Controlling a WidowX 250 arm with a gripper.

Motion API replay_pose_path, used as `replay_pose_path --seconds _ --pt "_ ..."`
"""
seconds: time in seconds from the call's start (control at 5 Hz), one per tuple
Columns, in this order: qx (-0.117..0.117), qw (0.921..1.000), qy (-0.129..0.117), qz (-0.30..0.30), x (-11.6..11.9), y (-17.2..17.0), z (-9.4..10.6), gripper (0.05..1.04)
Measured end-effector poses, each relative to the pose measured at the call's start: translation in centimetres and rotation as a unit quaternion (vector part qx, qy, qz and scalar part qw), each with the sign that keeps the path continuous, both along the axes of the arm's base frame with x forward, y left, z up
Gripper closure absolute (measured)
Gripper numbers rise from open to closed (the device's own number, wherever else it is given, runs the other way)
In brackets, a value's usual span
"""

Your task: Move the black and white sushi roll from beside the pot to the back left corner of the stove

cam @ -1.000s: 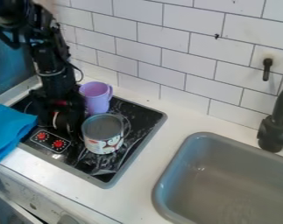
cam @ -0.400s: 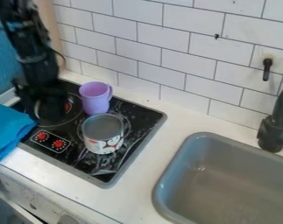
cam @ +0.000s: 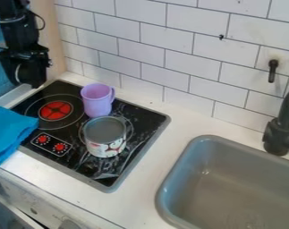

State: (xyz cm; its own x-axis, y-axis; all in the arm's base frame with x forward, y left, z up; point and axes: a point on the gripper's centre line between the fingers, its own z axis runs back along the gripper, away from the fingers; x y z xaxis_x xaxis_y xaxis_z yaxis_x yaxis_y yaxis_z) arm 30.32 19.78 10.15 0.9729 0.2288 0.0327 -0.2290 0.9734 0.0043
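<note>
No legible txt; can label (cam: 106, 148) prob. has print, too small to read.

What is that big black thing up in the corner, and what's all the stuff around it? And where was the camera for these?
The big black thing is a robot arm, a machine that works like an arm. At its end hangs the black tool, which is its grasping part. It is near the back left corner of the flat black stovetop. It isn't holding anything.

All the pictures come from one camera that stays put and looks down at a slant.

On the stovetop stand a light purple mug and, in front of it, a round grey can with a patterned side. A bright blue cloth lies at the left edge. Over to the right is a grey sink with a black tap.
</note>
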Motion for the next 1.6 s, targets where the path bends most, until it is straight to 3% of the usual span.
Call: replay_pose_path --seconds 0.2,0.6,1.0,1.2,1.4,1.6 --pt "-0.016 0.9995 -0.013 -0.024 2.2 1.5 -1.4 0.410" --pt "-0.048 0.9976 -0.002 -0.050 3.2 1.3 -5.1 0.410" --pt "-0.023 0.9983 -0.024 -0.048 4.3 1.7 -6.5 0.411" --pt "-0.013 0.9984 -0.008 -0.054 4.3 1.7 -6.6 0.409" --pt "-0.024 0.9967 0.014 -0.076 4.2 1.8 -6.6 0.363" --pt "-0.026 0.9945 0.034 -0.095 4.3 1.4 -6.5 0.112"
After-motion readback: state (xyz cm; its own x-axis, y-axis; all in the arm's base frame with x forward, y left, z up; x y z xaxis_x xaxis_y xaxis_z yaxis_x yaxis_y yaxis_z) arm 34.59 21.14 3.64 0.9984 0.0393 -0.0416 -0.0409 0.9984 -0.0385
